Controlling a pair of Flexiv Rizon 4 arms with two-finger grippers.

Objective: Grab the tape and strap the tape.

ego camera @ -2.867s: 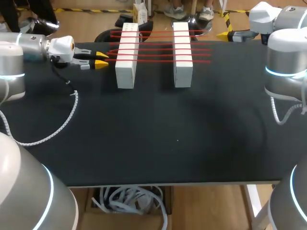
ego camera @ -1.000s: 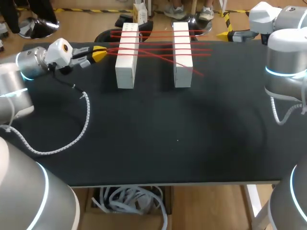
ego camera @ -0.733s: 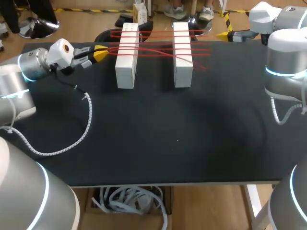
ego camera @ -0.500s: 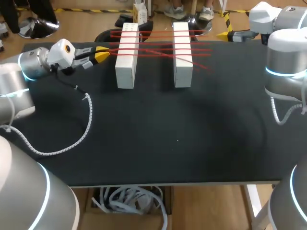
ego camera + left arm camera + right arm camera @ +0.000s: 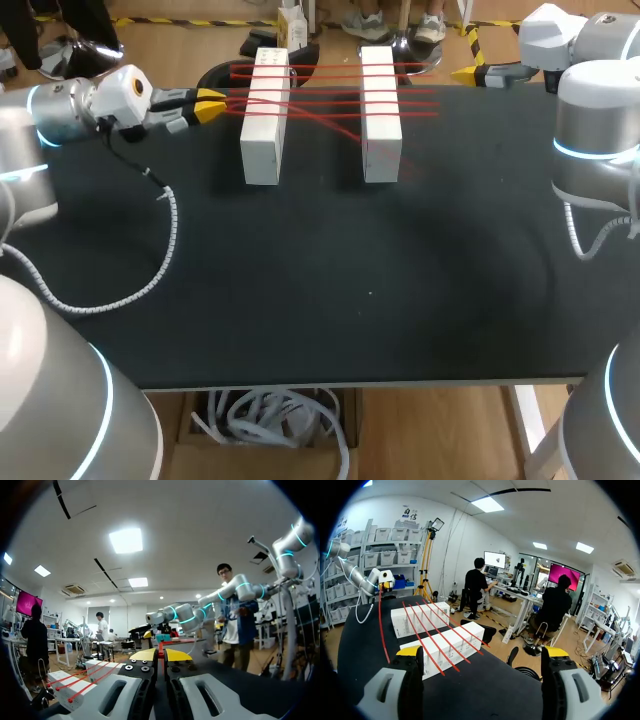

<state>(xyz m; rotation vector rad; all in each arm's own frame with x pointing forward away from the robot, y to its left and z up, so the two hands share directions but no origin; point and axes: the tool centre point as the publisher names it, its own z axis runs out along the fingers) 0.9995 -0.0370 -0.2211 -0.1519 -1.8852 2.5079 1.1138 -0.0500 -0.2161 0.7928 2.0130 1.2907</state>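
Note:
Two white blocks (image 5: 263, 115) (image 5: 380, 110) stand side by side at the table's far side, with several red tape strands (image 5: 330, 72) stretched across them. My left gripper (image 5: 210, 103) is just left of the left block, shut on one end of a red strand (image 5: 330, 122) that runs slanting over both blocks. In the left wrist view its yellow tips (image 5: 160, 655) pinch red tape, with the blocks (image 5: 70, 681) beside them. My right gripper (image 5: 475, 73) hovers at the far right edge, open and empty. Its fingers (image 5: 410, 652) stand wide apart, facing the blocks (image 5: 447, 645).
The black tabletop (image 5: 360, 290) stretches bare from the blocks to the near edge. A coiled white cable (image 5: 165, 230) hangs from my left arm down to the table's left part.
My left gripper has shifted slightly back and up while keeping hold of the strand. The strand's loose far end has swung about past the right block. The right arm is unmoved.

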